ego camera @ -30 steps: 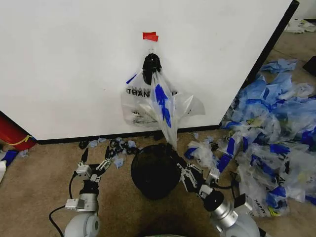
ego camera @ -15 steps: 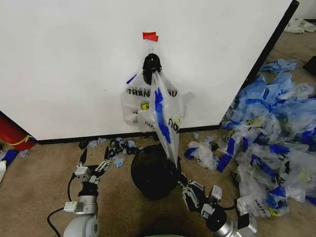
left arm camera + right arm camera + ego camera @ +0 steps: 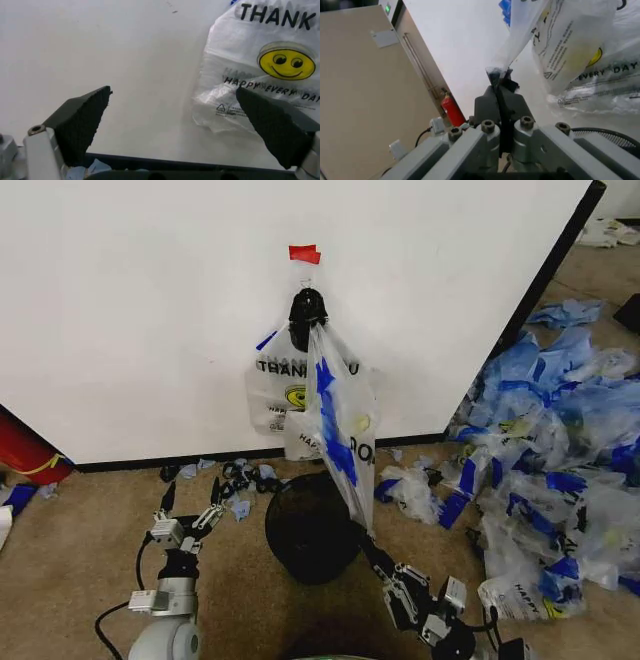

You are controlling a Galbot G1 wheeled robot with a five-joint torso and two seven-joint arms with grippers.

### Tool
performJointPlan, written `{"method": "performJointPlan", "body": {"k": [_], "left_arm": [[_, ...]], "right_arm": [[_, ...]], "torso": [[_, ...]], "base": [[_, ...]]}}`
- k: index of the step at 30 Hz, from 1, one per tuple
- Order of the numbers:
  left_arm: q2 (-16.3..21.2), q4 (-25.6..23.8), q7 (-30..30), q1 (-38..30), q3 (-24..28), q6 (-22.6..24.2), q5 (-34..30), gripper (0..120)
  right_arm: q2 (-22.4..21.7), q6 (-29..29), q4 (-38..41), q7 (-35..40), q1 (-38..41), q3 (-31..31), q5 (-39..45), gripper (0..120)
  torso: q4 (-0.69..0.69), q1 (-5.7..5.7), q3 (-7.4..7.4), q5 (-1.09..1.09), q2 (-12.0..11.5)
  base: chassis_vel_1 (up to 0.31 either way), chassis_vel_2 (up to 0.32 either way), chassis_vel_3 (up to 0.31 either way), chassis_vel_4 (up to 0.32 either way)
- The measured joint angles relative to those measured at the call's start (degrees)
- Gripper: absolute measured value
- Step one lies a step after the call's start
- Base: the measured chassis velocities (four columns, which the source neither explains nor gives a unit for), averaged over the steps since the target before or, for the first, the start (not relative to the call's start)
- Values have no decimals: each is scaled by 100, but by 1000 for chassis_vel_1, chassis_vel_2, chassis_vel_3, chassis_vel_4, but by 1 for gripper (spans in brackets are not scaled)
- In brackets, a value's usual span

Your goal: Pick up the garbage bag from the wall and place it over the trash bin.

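The garbage bag (image 3: 290,392) hangs on the white wall (image 3: 130,310) from a black knot-like lump (image 3: 307,307), with its "THANK YOU" print and yellow smiley facing out. One blue-taped edge of the bag is drawn down and outward to my right gripper (image 3: 368,540), which is shut on it beside the black mesh trash bin (image 3: 310,525). In the right wrist view the right gripper (image 3: 499,80) pinches the bag (image 3: 570,45) above the bin's rim (image 3: 607,133). My left gripper (image 3: 190,502) stands open left of the bin, with its pads (image 3: 82,120) facing the wall and the bag (image 3: 265,75).
A big heap of similar clear-and-blue bags (image 3: 560,450) covers the floor on the right. Blue tape scraps (image 3: 235,475) lie along the wall's black strip. A red object (image 3: 25,455) sits at the far left. Red tape (image 3: 304,253) is stuck above the lump.
My right gripper has pulled back toward me and lower, drawing the bag's edge farther out from the wall and past the bin. The left arm has barely moved.
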Motion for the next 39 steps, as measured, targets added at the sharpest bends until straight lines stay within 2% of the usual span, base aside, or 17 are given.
{"method": "performJointPlan", "body": {"k": [17, 29, 32, 39], "left_arm": [[-44, 107, 5, -63, 5, -2, 16, 99], [-110, 230, 9, -76, 23, -35, 98, 99], [-132, 262, 9, -101, 34, -41, 111, 99], [-158, 262, 9, -116, 57, -31, 135, 99]], "right_arm": [[214, 467, -297, -577, -463, 189, 135, 0], [358, 488, -501, -717, -525, 166, 141, 0], [409, 488, -529, -650, -359, 121, 117, 0], [380, 190, -535, 8, 730, -161, 50, 0]], "torso": [[0, 0, 0, 0, 0], [-1, 0, 0, -1, 0], [-1, 0, 0, -1, 0], [1, 0, 1, 0, 0]], "base": [[0, 0, 0, 0], [0, 0, 0, 0], [0, 0, 0, 0], [0, 0, 0, 0]]}}
